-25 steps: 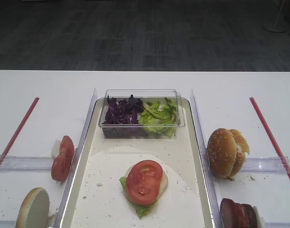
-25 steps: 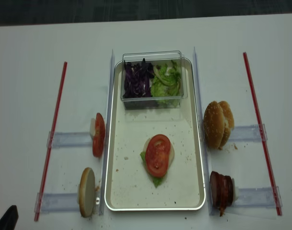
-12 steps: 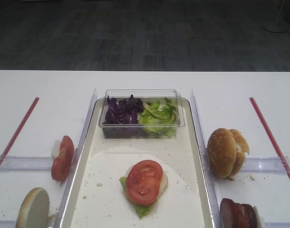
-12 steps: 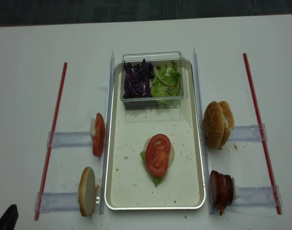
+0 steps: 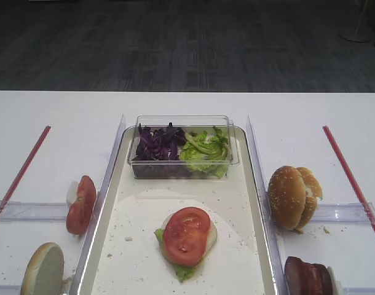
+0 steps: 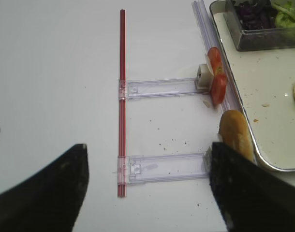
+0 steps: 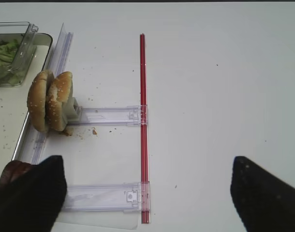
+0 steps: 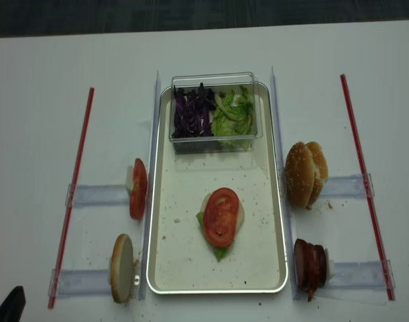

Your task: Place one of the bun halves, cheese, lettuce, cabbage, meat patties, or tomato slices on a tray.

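The pale metal tray [image 8: 184,181] holds a flat bun half topped with lettuce and tomato slices [image 8: 220,216]. More tomato slices [image 6: 216,75] stand on edge left of the tray, with a pale bun half [image 6: 236,140] nearer me. Sesame bun halves [image 7: 50,101] and meat patties [image 8: 310,265] stand to the tray's right. My left gripper [image 6: 147,193] is open over the near left rack, holding nothing. Over the white table by the right red strip, my right gripper [image 7: 147,193] is open and empty. Cheese is out of view.
A clear tub [image 5: 182,120] at the tray's far end holds purple cabbage [image 5: 158,144] and green lettuce [image 5: 206,147]. Clear plastic racks [image 6: 162,166] and red strips [image 8: 76,188] lie on both sides. Crumbs speckle the tray and the table.
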